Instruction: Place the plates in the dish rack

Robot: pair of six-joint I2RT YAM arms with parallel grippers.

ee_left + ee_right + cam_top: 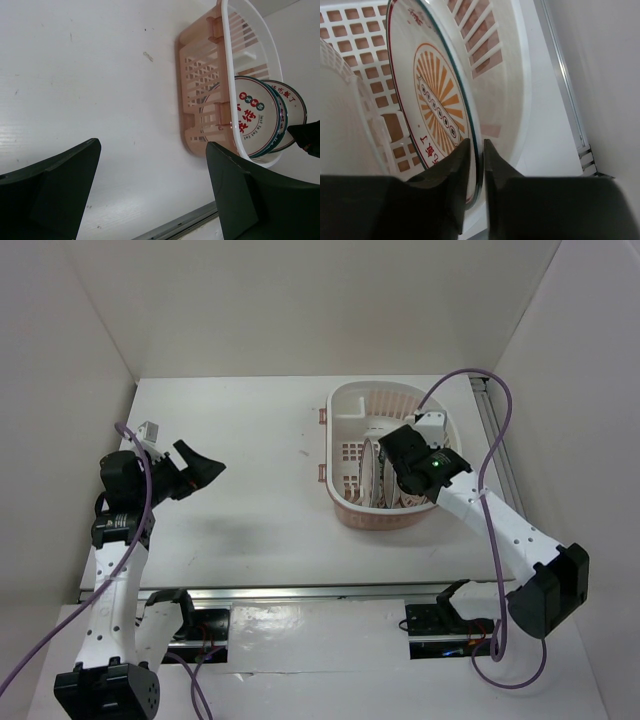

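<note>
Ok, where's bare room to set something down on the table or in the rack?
Bare table runs between the left gripper and the dish rack. The rack's far half looks free. Its near end is crowded: standing plates and the right gripper.

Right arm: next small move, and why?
Probably open the right gripper fully, then lift away: its fingers straddle the rim of the orange sunburst plate, which already stands on edge inside the dish rack.
</note>
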